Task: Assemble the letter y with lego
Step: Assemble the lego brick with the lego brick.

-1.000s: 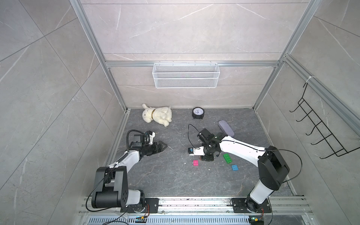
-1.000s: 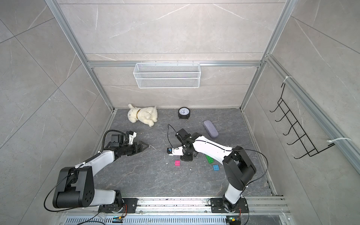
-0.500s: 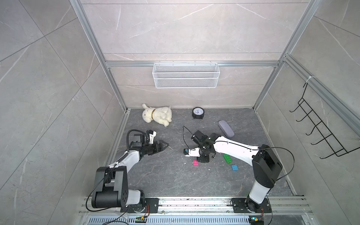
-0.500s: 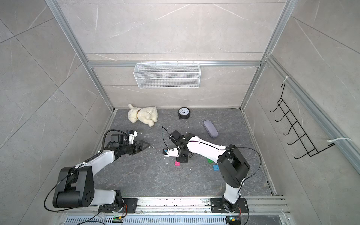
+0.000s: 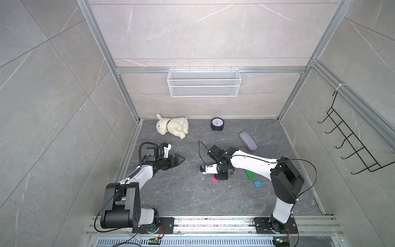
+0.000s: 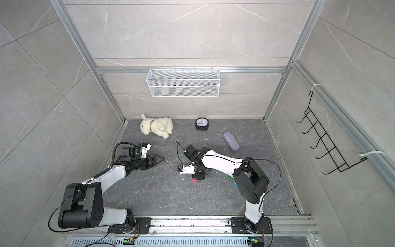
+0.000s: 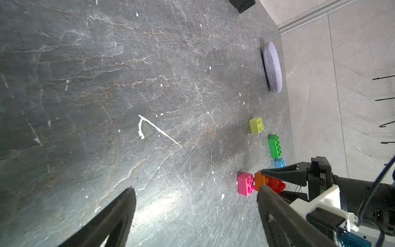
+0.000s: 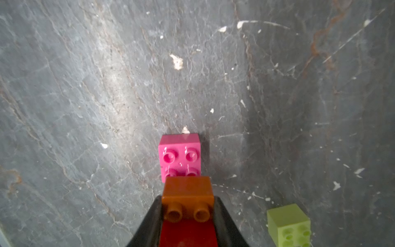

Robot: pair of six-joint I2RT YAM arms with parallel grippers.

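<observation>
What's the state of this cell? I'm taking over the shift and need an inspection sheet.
Surface: dark stone-look tabletop, white flecks.
Job's things: orange brick joined to red brick, overlapping pink brick; yellow-green brick, green brick, blue brick loose.
Clutter: plush dog, clock, glasses case.
Grippers: left jaws open, empty; right jaws shut on orange brick.
Cables: left cable loop, right cable loop, black, at the wrists.
Surroundings: wire basket, hook rack on walls.

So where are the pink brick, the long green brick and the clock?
pink brick point(image 8: 180, 156): right wrist view, on its studded top.
green brick point(image 7: 275, 146): left wrist view, at its middle.
clock point(image 5: 217, 123): in a top view, on its dial.
</observation>
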